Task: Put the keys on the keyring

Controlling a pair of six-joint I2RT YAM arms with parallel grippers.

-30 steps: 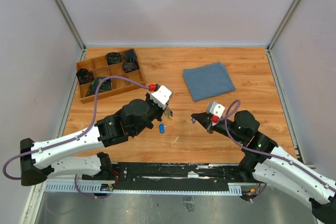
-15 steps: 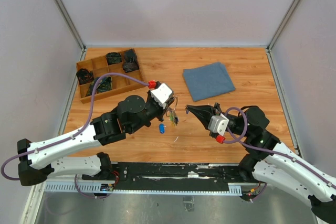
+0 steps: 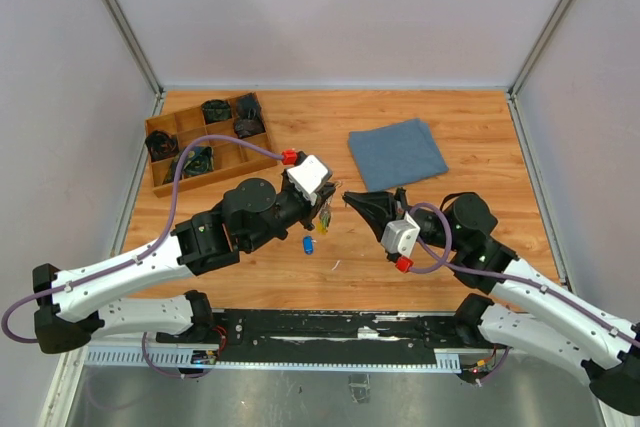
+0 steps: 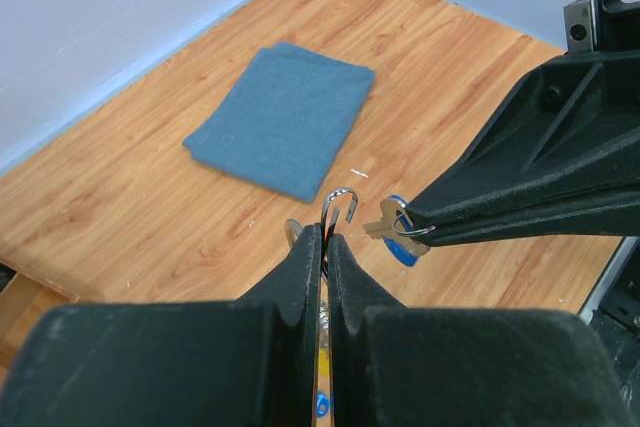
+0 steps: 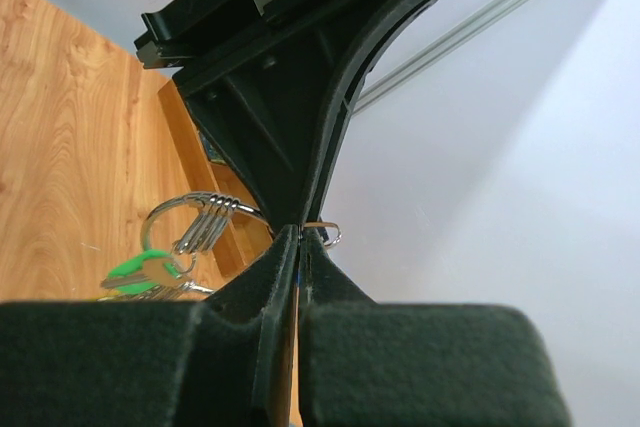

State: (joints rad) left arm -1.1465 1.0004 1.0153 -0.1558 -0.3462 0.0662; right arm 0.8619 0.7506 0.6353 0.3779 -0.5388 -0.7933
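Note:
My left gripper is shut on the keyring, a thin silver wire whose hooked open end sticks up past the fingertips. Green- and yellow-headed keys hang from it below the left gripper. My right gripper is shut on a blue-headed key, pinched at its small split ring. The right gripper holds it a short way right of the hooked end, apart from it. A second blue key lies on the table under the left gripper.
A folded blue cloth lies at the back right of the table. A wooden compartment tray holding dark items stands at the back left. The left arm's purple cable arcs over the tray.
My right arm has swung left and turned its gripper, bringing the blue key close to the left gripper. The left gripper with the keyring shifted slightly right.

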